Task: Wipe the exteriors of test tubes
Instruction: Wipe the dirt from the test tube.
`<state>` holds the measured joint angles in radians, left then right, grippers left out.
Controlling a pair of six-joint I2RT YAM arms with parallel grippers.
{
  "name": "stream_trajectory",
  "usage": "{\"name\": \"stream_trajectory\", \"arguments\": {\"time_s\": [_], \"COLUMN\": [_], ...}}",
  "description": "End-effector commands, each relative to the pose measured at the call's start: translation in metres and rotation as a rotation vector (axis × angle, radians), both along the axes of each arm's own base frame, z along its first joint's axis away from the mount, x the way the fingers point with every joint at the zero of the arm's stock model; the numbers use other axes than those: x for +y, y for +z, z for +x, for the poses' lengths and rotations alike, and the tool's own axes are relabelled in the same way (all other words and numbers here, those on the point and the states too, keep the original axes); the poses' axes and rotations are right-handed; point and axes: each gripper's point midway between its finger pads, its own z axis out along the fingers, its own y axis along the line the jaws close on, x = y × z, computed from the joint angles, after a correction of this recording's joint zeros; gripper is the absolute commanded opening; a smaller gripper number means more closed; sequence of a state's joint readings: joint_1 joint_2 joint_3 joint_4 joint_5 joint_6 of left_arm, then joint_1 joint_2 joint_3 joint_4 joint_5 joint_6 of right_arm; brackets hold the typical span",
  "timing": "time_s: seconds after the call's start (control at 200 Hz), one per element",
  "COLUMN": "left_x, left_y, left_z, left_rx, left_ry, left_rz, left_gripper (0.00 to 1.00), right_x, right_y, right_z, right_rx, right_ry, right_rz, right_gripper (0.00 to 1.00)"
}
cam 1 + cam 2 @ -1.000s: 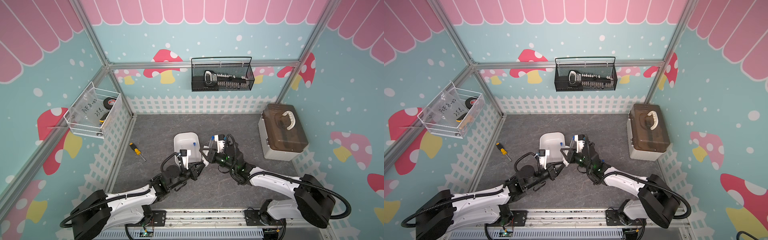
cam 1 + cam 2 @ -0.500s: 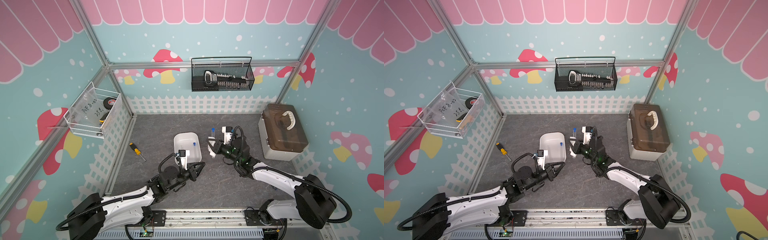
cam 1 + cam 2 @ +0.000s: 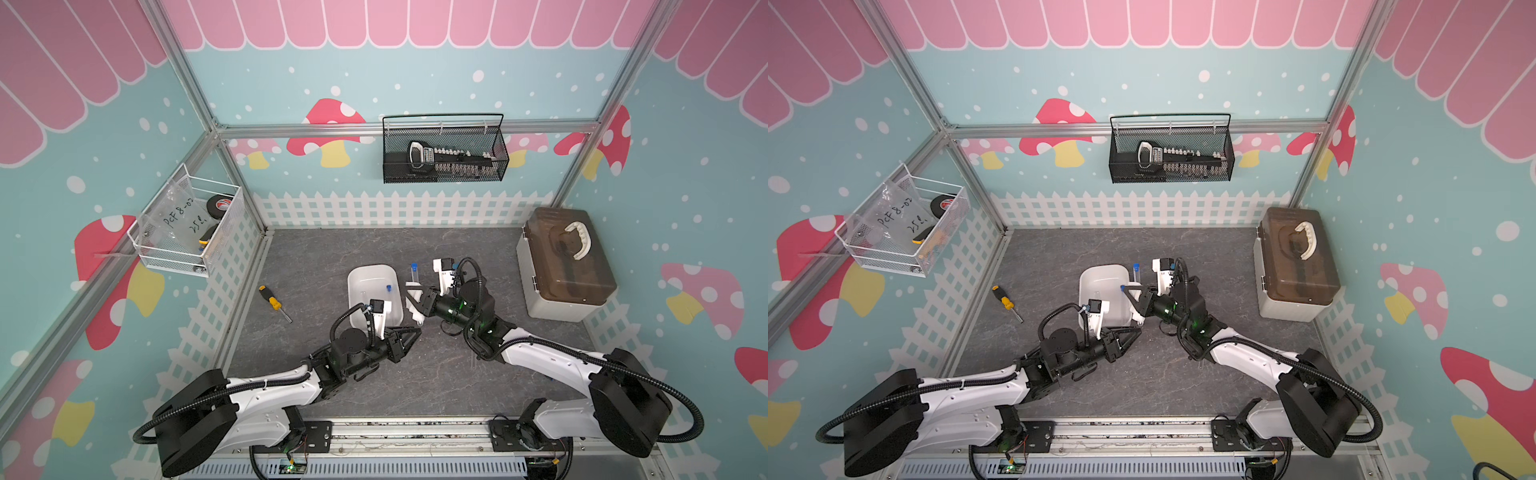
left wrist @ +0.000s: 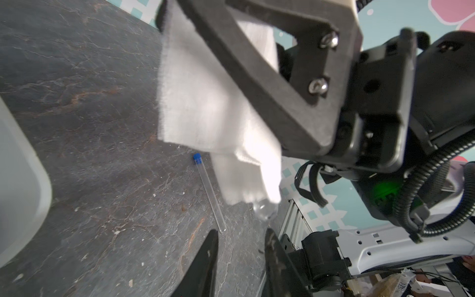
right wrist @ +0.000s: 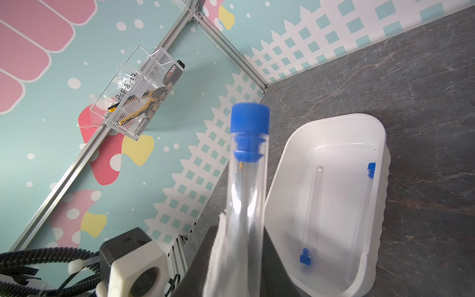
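My right gripper [image 5: 239, 231] is shut on a clear, blue-capped test tube [image 5: 248, 180] with a white cloth [image 4: 205, 102] folded around its lower part. The tube's round end [image 4: 264, 209] sticks out below the cloth. In both top views this gripper [image 3: 415, 305] hovers beside the white tray [image 3: 353, 282]. My left gripper [image 4: 241, 231] is open and empty, just in front of the cloth, and also shows in a top view [image 3: 417, 330]. Another test tube [image 4: 209, 195] lies on the table under the right arm. Two more tubes [image 5: 312, 205] [image 5: 365, 205] lie in the tray [image 5: 334, 118].
A yellow-and-black screwdriver [image 3: 274, 302] lies on the grey table to the left of the tray. A brown-lidded box [image 3: 565, 270] stands at the right wall. A black mesh basket [image 3: 444, 153] hangs on the back wall and a white wire basket [image 3: 187, 228] on the left wall.
The two grippers met at the tray's front corner and have drawn apart. The right one moved up a little with tube and cloth. The left jaws have opened.
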<state>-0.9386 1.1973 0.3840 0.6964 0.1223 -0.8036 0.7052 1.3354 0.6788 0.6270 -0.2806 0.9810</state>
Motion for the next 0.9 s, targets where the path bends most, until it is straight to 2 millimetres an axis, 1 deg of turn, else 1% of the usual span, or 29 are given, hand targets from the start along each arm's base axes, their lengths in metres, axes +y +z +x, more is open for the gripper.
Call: {"name": "stream_trajectory", "arguments": {"time_s": [0.0,0.085,0.19,0.295,0.38,0.46,0.545,0.6,0.721,0.811,0.891], "left_x": [-0.012,-0.015,-0.016,-0.015,-0.017,-0.019,-0.017,-0.015,-0.011,-0.008,-0.008], "left_y": [0.026,0.028,0.026,0.027,0.029,0.03,0.029,0.028,0.026,0.025,0.025], "left_z": [-0.006,-0.008,-0.006,-0.002,0.0,0.002,0.004,0.005,0.008,0.009,0.009], "left_rx": [-0.041,-0.044,-0.039,-0.048,-0.057,-0.06,-0.059,-0.059,-0.053,-0.052,-0.052], "left_ry": [-0.053,-0.062,-0.054,-0.03,-0.028,-0.025,-0.012,-0.001,0.028,0.041,0.039], "left_rz": [-0.073,-0.084,-0.083,-0.088,-0.091,-0.093,-0.093,-0.091,-0.089,-0.088,-0.088], "left_gripper": [0.32,0.32,0.31,0.28,0.25,0.2,0.16,0.16,0.17,0.26,0.3], "right_x": [0.0,0.0,0.001,0.003,0.005,0.006,0.006,0.006,0.006,0.005,0.004], "right_y": [0.008,0.007,0.007,0.01,0.008,0.007,0.006,0.006,0.006,0.005,0.007], "right_z": [-0.005,-0.005,-0.006,-0.009,-0.011,-0.012,-0.014,-0.014,-0.016,-0.016,-0.016], "right_rx": [-0.013,-0.014,-0.014,-0.019,-0.016,-0.013,-0.012,-0.014,-0.015,-0.015,-0.02], "right_ry": [0.002,0.0,0.004,0.011,0.016,0.019,0.022,0.022,0.023,0.018,0.011], "right_rz": [0.033,0.031,0.031,0.034,0.031,0.031,0.03,0.03,0.027,0.027,0.028], "right_gripper": [0.24,0.24,0.24,0.24,0.23,0.24,0.24,0.24,0.24,0.24,0.24]}}
